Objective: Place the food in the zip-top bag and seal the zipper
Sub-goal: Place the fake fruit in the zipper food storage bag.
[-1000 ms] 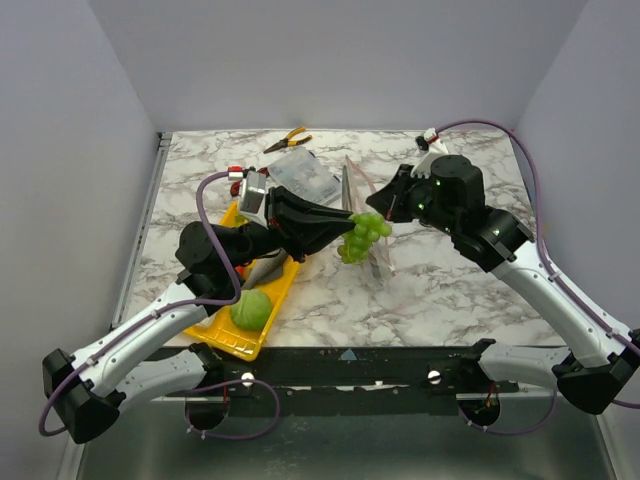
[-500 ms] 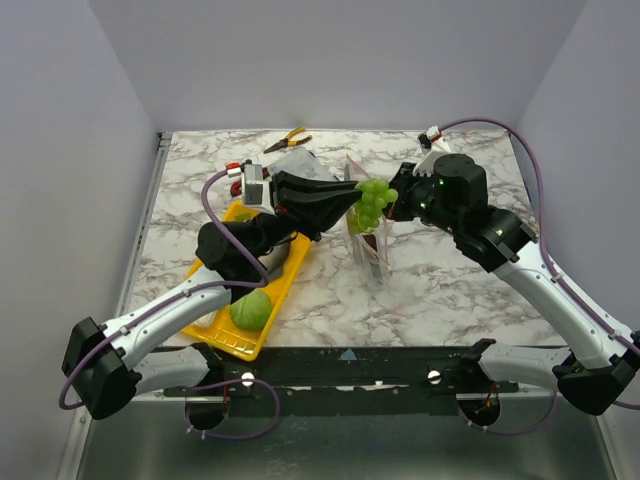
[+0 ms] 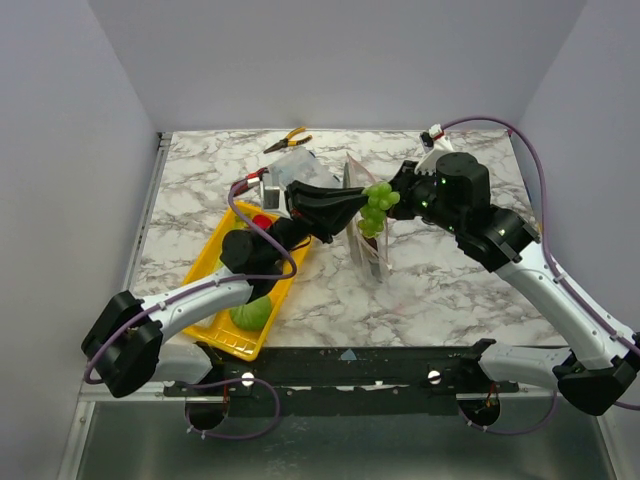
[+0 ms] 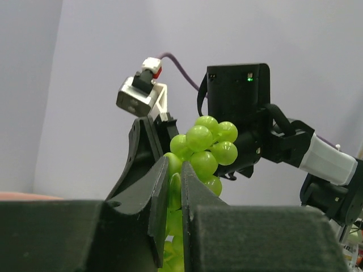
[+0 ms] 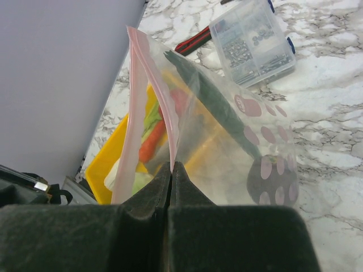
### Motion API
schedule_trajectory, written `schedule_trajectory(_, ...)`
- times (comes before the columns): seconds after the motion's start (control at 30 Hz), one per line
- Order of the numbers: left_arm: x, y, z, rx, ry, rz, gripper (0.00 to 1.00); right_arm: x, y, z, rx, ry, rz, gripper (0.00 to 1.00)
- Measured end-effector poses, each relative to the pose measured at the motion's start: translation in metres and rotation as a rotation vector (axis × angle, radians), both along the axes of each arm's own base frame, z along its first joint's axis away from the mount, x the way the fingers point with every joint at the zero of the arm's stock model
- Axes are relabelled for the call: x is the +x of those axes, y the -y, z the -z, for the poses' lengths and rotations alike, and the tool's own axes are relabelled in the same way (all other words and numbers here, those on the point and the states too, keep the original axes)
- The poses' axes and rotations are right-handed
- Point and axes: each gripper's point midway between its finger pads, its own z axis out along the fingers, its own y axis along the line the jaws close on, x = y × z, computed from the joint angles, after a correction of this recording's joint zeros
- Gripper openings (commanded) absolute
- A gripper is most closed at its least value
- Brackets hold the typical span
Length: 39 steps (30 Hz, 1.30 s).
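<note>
Grapes: the bunch of green toy grapes (image 3: 377,205) is held up at the mouth of the zip-top bag (image 3: 372,255). It is not yet inside.
Left gripper (image 3: 356,202): nearly closed, pinching the bunch. Its arm has swung toward the middle of the worktop (image 3: 450,290).
Right gripper (image 5: 171,168): fully closed on the bag's mouth edge at the pink zipper (image 5: 153,90), holding the bag upright.
Bag: stands mid-worktop with dark pieces already in it.
Meaning: the drop looks to be next. The mouth gapes only narrowly, so the bunch may catch on the rim.
Tray: at the near left edge, holding a cabbage (image 3: 252,313) and a tomato (image 3: 262,221) that remain to be bagged.
Worktop: grey-veined marble, with a clear box (image 3: 300,172) and pliers (image 3: 285,140) toward the far edge.
Room: plain pale walls on three sides.
</note>
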Motion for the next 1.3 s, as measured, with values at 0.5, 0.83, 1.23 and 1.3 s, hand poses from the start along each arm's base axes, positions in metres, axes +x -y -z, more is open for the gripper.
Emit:
schedule_trajectory(0.5,0.006,-0.015,0.039,0.098,-0.153,-0.088,0.88,0.000,0.000,0.001,-0.003,-0.003,0.000,0.01)
schedule_trajectory(0.83,-0.008,-0.064,0.029,0.247,-0.229,-0.252,0.92,0.000,0.001,0.001,-0.004,-0.001,0.004,0.01)
schedule_trajectory(1.23,0.018,-0.176,0.128,0.530,-0.590,-0.708,0.98,0.001,0.002,0.001,-0.006,0.000,0.008,0.01)
schedule_trajectory(1.3,0.025,-0.190,0.155,0.587,-0.666,-0.763,0.99,0.001,0.002,0.001,-0.006,0.000,0.008,0.01)
